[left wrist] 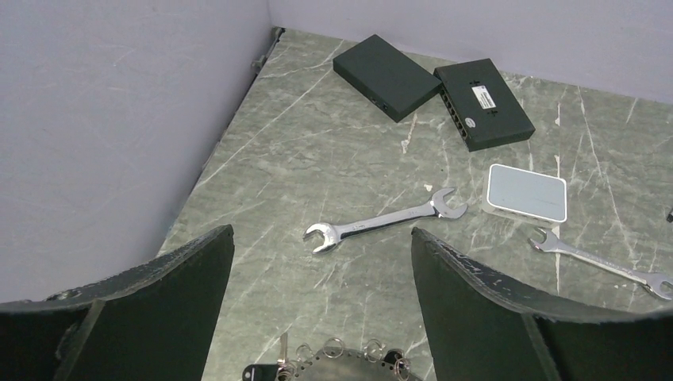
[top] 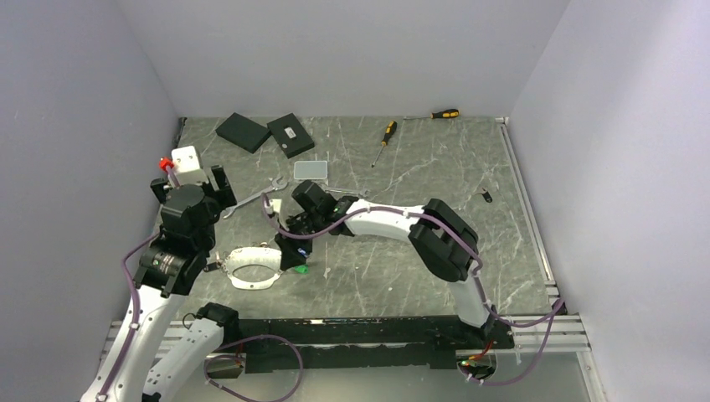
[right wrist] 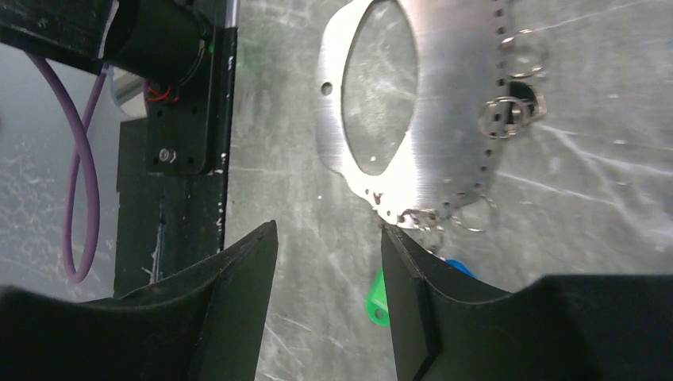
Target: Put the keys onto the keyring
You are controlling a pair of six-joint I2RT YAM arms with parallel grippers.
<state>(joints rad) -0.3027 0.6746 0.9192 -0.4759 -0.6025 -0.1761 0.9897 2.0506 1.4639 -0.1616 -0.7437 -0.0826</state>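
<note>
The keyring (top: 251, 268) is a flat silvery oval plate with a row of edge holes that carry small split rings. It lies near the front left of the table. My right gripper (top: 293, 255) is open just beyond the plate's right end (right wrist: 444, 119), its jaws (right wrist: 327, 230) around bare table. A green-tagged key (right wrist: 378, 300) and a blue one (right wrist: 459, 268) lie against its right finger. My left gripper (top: 191, 186) is open and empty, raised left of the keyring, whose rim (left wrist: 349, 361) shows below it next to a black-headed key (left wrist: 238, 373). A loose black key (top: 486, 197) lies far right.
Two silver spanners (left wrist: 385, 221) (left wrist: 603, 266) and a clear plastic box (top: 310, 170) lie behind the keyring. Two black boxes (top: 243, 131) (top: 290, 134) and two screwdrivers (top: 385, 134) (top: 442, 114) sit near the back wall. Walls enclose left, right and back.
</note>
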